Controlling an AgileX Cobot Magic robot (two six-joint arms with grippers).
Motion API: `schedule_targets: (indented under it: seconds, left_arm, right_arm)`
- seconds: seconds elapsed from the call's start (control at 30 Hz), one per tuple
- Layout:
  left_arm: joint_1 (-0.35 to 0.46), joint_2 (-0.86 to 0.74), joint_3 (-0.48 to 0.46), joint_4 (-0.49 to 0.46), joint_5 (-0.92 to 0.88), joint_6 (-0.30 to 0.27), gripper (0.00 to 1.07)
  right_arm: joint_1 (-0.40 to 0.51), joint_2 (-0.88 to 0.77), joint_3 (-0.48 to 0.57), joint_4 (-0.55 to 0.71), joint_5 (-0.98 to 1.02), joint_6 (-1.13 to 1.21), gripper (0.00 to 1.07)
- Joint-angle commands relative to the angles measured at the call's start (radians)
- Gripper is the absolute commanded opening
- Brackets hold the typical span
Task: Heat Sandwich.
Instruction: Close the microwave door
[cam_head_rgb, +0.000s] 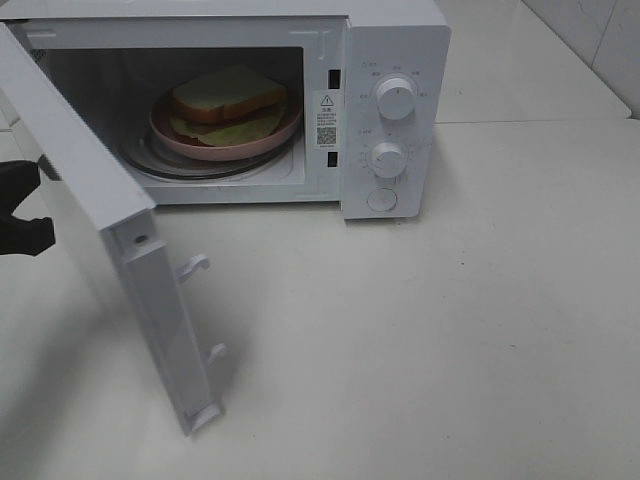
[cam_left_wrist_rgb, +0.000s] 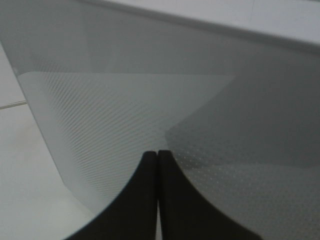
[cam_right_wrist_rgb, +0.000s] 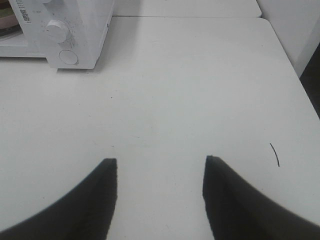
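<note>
My left gripper (cam_left_wrist_rgb: 158, 152) is clenched tight on nothing, its tips close against the outer face of the microwave door (cam_left_wrist_rgb: 150, 95), on the dotted window. My right gripper (cam_right_wrist_rgb: 160, 160) hangs released and empty over the bare white table (cam_right_wrist_rgb: 190, 90), well apart from the oven.

The sandwich (cam_head_rgb: 228, 95) already lies on its pink plate (cam_head_rgb: 215, 152) on the glass turntable (cam_head_rgb: 160, 166), inside the microwave (cam_head_rgb: 395, 40). So I judge the step in hand is swinging the door shut. I should push with my closed tips flat against the panel, out near its free edge, following the hinge's arc so that I don't slide off the smooth glass. I should then press steadily until the two latch hooks (cam_head_rgb: 195, 266) enter their slots.

On the front frame sits a label (cam_head_rgb: 327, 117) with a warning triangle and a QR code. Its print, like the marks around the two knobs (cam_head_rgb: 396, 98), is too small for me to read. I see no brand name.
</note>
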Motion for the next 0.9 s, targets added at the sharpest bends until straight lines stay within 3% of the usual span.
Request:
schedule_targets:
  seconds: [0.03, 0.1, 0.43, 0.77, 0.9]
  left_arm:
    - [-0.019, 0.005, -0.022, -0.015, -0.022, 0.017, 0.0]
    - [-0.046, 0.031, -0.051, -0.052, -0.023, 0.044, 0.0]
    - [-0.128, 0.147, -0.159, -0.184, -0.047, 0.053, 0.0]
    - [-0.252, 0.301, -0.311, -0.411, -0.075, 0.183, 0.0]
    - [-0.276, 0.339, -0.355, -0.465, -0.075, 0.183, 0.0]
  right_arm:
    - [-0.005, -0.024, -0.001, 0.0, -0.012, -0.011, 0.52]
    - [-0.005, -0.024, -0.001, 0.0, -0.012, -0.011, 0.52]
    - [-0.005, -0.024, -0.001, 0.0, -0.012, -0.011, 0.52]
    - [-0.005, -0.024, -0.001, 0.0, -0.012, -0.011, 0.52]
    - [-0.005, -0.024, -0.001, 0.0, -0.012, -0.011, 0.52]
